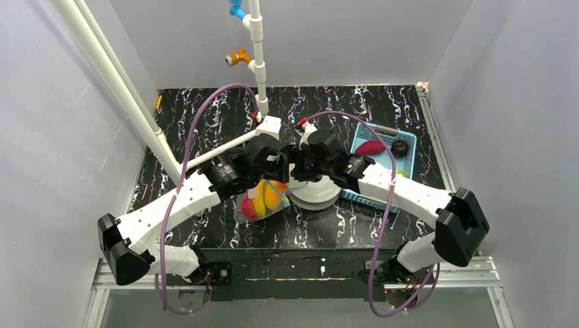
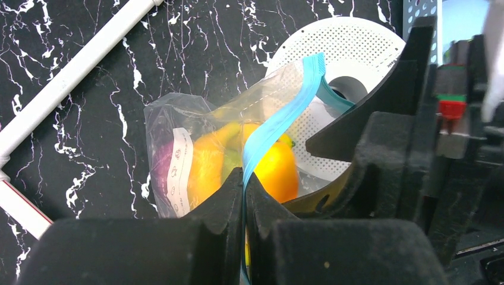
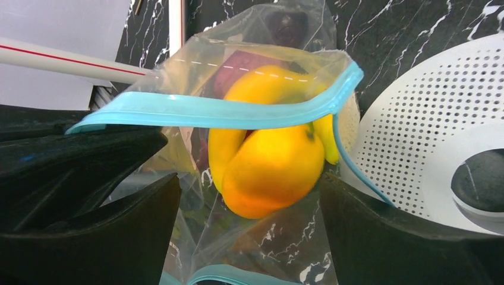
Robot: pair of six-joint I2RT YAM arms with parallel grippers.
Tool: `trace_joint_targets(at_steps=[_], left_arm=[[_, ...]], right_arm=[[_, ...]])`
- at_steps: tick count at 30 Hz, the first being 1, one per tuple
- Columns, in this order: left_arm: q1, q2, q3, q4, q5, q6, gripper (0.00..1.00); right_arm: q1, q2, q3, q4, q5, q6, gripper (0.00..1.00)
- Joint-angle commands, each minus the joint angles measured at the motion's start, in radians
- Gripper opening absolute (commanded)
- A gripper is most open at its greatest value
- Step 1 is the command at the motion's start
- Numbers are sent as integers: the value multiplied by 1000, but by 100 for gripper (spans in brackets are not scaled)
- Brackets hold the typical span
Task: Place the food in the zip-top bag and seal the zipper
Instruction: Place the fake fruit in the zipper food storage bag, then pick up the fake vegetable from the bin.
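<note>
Gaping between the spread right fingers [image 3: 119, 214], the zip-top bag [image 2: 172, 124] holds food [image 3: 270, 172] just ahead of them. Well away from both, the basket [image 1: 382, 128] has at least three pieces. Left fingers [image 2: 223, 202] clamp the zipper [image 2: 279, 122]. Loading looks mostly done; sealing left.

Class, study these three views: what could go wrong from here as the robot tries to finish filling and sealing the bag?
1. The left end effector pinches only the zipper; the loaded bag could slip free.
2. The orange piece sits right at the gaping mouth, so it may block sealing.
3. Food lies in the basket; sealing now leaves it out.
</note>
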Motion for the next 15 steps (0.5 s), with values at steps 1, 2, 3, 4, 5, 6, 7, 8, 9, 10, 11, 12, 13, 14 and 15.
trace_joint_targets(at_steps=[1, 2, 3, 4, 5, 6, 7, 8, 9, 10, 11, 12, 13, 14, 15], left_arm=[[4, -31, -12, 20, -26, -3, 0], [4, -33, -12, 16, -30, -4, 0], [4, -37, -14, 9, -34, -10, 0], [4, -41, -18, 10, -36, -15, 0], [4, -44, -24, 17, -34, -14, 0], [4, -43, -28, 22, -34, -9, 0], [4, -40, -26, 23, -35, -2, 0], [4, -36, -20, 20, -41, 3, 0], [4, -32, -15, 14, -45, 2, 0], [4, -28, -13, 15, -45, 1, 0], [4, -26, -13, 17, -43, 5, 0], [4, -23, -12, 20, -39, 9, 0], [4, -21, -9, 19, -35, 14, 0], [4, -19, -5, 14, -37, 13, 0], [4, -20, -7, 10, -40, 11, 0]], right_arm=[[6, -79, 38, 10, 55, -53, 92], [5, -89, 51, -6, 71, -72, 92], [5, -101, 69, -32, 92, -95, 91], [5, -115, 82, -49, 116, -116, 92], [5, -128, 91, -59, 140, -137, 92], [2, -141, 98, -65, 175, -160, 92], [-3, -154, 105, -73, 196, -178, 92], [-8, -164, 115, -87, 217, -192, 92], [-20, -174, 125, -108, 242, -204, 92], [-31, -183, 130, -127, 267, -211, 93], [-46, -194, 129, -140, 287, -215, 93], [-67, -206, 121, -146, 301, -215, 94], [-102, -218, 109, -151, 304, -210, 95], [-140, -235, 96, -168, 303, -192, 95], [-184, -251, 83, -184, 292, -168, 96]])
